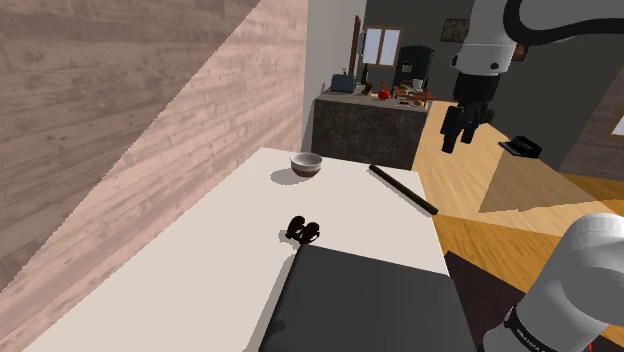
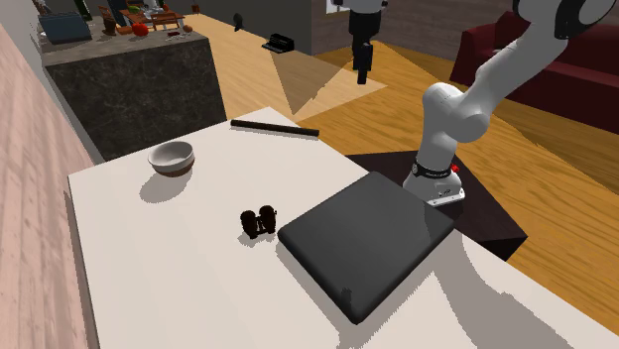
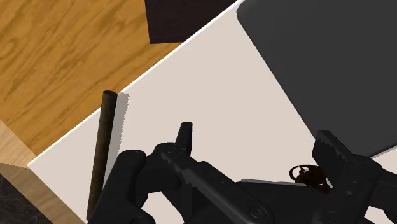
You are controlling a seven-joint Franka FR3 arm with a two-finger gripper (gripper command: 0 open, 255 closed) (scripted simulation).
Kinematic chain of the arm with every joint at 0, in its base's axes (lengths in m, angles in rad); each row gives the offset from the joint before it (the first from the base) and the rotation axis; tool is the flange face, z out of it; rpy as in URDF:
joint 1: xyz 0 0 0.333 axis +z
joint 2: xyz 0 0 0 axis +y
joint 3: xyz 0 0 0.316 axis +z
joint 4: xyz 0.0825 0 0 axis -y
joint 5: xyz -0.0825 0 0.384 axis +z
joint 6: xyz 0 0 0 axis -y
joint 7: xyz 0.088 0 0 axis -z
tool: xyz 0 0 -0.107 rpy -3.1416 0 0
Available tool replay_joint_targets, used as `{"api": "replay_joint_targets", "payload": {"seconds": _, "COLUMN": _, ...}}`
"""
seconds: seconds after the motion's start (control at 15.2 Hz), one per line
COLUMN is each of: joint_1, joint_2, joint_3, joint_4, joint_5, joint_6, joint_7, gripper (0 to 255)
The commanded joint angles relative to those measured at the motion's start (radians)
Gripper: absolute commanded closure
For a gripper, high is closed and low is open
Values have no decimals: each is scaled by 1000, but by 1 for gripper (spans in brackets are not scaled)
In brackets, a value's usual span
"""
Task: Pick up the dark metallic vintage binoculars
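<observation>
Looking down from the shoulder view, you've got the binoculars (image 1: 304,230) lying on the white table (image 1: 190,260), near its middle. They're small and very dark, almost black with a brownish cast, two stubby barrels joined side by side. In the second exterior view the binoculars (image 2: 259,221) sit just beside the edge of a dark grey slab (image 2: 367,238), which lies at their four o'clock. A pale bowl (image 2: 171,157) with a dark base stands at their ten o'clock, well apart, and a thin dark rod (image 2: 275,127) lies along the table's far edge at twelve.

Your gripper (image 1: 462,130) hangs high in the air, at two o'clock from the binoculars in the shoulder view, over the white table and well apart from them. From the wrist view, the gripper (image 3: 254,133) has its two black fingers (image 3: 184,137) standing wide apart with nothing between them but bare table. The binoculars (image 3: 307,175) peek out there as a brownish shape, partly hidden behind one finger, with the rod (image 3: 102,153) beyond the other.
</observation>
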Motion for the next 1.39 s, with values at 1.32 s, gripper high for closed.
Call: {"api": "replay_joint_targets", "payload": {"seconds": 1.32, "joint_1": 2, "joint_2": 591, "joint_3": 197, "joint_4": 50, "joint_5": 113, "joint_6": 538, "joint_7": 459, "gripper": 0}}
